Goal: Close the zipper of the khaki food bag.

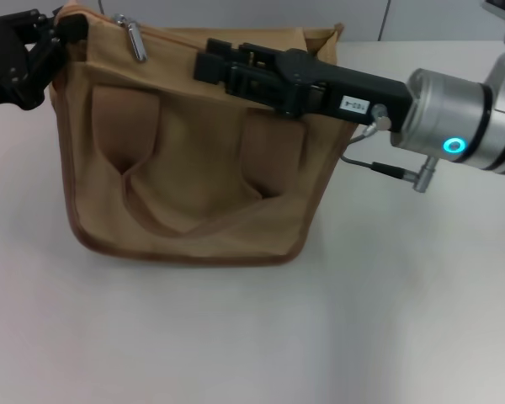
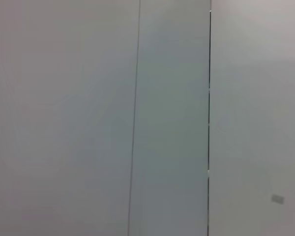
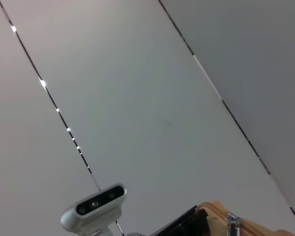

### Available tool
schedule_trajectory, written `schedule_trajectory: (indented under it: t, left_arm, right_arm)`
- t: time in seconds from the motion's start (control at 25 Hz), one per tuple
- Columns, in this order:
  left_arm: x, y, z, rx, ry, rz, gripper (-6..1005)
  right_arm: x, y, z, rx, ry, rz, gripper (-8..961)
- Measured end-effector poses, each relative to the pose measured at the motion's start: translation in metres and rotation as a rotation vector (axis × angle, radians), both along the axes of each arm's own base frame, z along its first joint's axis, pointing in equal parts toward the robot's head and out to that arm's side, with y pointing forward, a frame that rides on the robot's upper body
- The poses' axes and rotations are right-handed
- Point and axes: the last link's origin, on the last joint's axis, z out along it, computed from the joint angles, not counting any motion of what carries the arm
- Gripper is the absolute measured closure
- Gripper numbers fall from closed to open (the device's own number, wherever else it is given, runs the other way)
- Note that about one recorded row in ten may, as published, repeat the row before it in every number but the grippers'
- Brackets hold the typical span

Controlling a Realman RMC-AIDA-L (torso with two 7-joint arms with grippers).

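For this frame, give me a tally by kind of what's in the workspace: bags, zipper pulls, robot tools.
Bags: 1, the khaki food bag standing on the white table.
Zipper pulls: 1, the silver pull of the zipper, at the bag's top near its left end.
Robot tools: 2, the left tool at the bag's top left corner and the right tool along its top edge.
Total: 4

One khaki food bag [image 1: 194,177], one zipper [image 1: 135,40], two grippers, left gripper [image 1: 63,32], right gripper [image 1: 215,63]

A plain white table [image 1: 236,337] fills the view. A khaki bag [image 1: 194,177] stands upright on it, directly under the right gripper [image 1: 204,61].
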Motion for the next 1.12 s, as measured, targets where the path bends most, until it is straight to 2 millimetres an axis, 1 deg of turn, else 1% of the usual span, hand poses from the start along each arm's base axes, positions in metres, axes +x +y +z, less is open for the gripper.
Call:
schedule_trajectory:
  t: [0.28, 0.44, 0.56, 0.84, 1.12]
  left_arm:
    - [0.007, 0.005, -0.008, -0.026, -0.016, -0.015, 951]
    - [0.008, 0.006, -0.010, -0.031, -0.028, -0.017, 951]
    - [0.010, 0.005, -0.010, -0.027, -0.045, -0.025, 951]
    - [0.016, 0.005, -0.014, -0.032, -0.046, -0.059, 951]
    - [0.018, 0.006, -0.015, -0.034, -0.051, -0.066, 951]
  right_arm:
    - [-0.017, 0.007, -0.006, -0.008, -0.028, 0.041, 471]
    - [-0.022, 0.015, -0.010, 0.007, -0.038, 0.009, 471]
    - [-0.026, 0.019, -0.017, 0.007, -0.059, -0.008, 472]
    - [-0.034, 0.018, -0.023, -0.006, -0.080, 0.012, 472]
    - [-0.033, 0.022, -0.024, -0.012, -0.080, -0.025, 471]
